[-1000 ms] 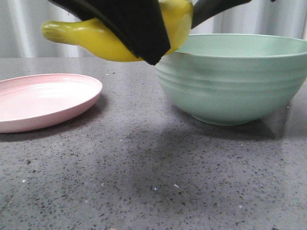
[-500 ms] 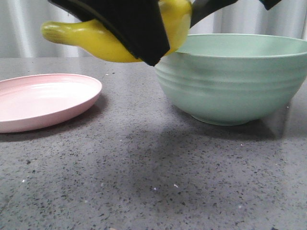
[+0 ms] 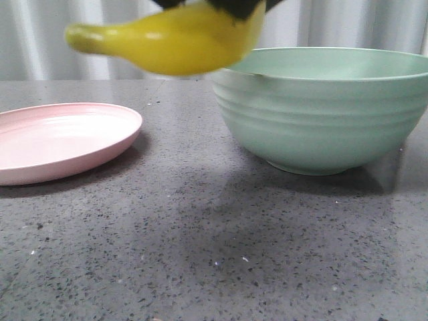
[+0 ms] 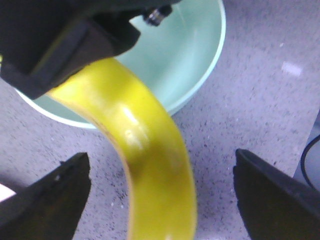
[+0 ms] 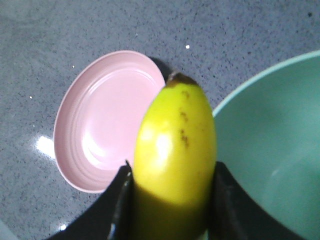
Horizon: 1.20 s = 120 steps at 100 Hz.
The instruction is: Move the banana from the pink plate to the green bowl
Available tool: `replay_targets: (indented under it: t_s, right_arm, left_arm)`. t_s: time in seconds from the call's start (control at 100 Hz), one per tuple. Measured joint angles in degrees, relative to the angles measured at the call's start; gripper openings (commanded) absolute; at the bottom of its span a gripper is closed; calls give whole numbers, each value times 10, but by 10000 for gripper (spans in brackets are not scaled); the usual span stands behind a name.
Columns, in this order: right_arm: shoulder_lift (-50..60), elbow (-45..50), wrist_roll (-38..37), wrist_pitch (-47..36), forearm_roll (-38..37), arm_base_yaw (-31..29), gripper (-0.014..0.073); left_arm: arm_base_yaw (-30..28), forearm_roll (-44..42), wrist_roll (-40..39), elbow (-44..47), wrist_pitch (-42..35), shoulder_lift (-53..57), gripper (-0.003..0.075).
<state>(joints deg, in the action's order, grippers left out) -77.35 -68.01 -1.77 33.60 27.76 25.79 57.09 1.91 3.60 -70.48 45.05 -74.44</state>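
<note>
The yellow banana (image 3: 167,43) hangs in the air beside the left rim of the green bowl (image 3: 321,120), its stem end pointing left toward the pink plate (image 3: 60,140). In the right wrist view my right gripper (image 5: 172,172) is shut on the banana (image 5: 175,140), with the empty pink plate (image 5: 105,130) and the bowl (image 5: 280,150) below. In the left wrist view my left gripper (image 4: 157,160) is open, its fingers wide on either side of the banana (image 4: 150,165) without touching it, above the bowl's rim (image 4: 212,65). Only a black gripper part (image 3: 234,7) shows in the front view.
The plate and bowl stand on a dark grey speckled tabletop (image 3: 200,247). A pale corrugated wall (image 3: 348,27) stands behind them. The other arm's black body (image 4: 65,40) fills one corner of the left wrist view.
The broad black finger that covered the banana's middle in the front view has left the picture. The banana has shifted slightly right and looks blurred.
</note>
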Motion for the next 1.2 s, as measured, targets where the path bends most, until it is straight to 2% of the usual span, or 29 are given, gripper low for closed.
replay_targets:
  t_s: [0.16,0.36,0.52,0.7,0.82,1.04,1.2]
  right_arm:
    - [0,-36,0,0,-25,-32,-71]
    - [0,-58,1,3,-116,-87,-71]
    - [-2,-59,1,17,-199,-96,-71]
    - [-31,-60,1,22,-219,-96,-67]
    - [-58,-60,1,32,-228,-96,6]
    - [-79,-60,1,52,-233,-96,246]
    - [-79,-60,2,60,-234,-96,283]
  left_arm:
    - [0,-2,0,-8,-1,29,556]
    - [0,-3,0,-8,-1,46,556]
    - [0,-4,0,-8,-1,47,556]
    - [0,-4,0,-8,-1,47,556]
    - [0,-4,0,-8,-1,47,556]
    - [0,-4,0,-8,-3,47,556]
    - [0,-4,0,-8,-3,47,556]
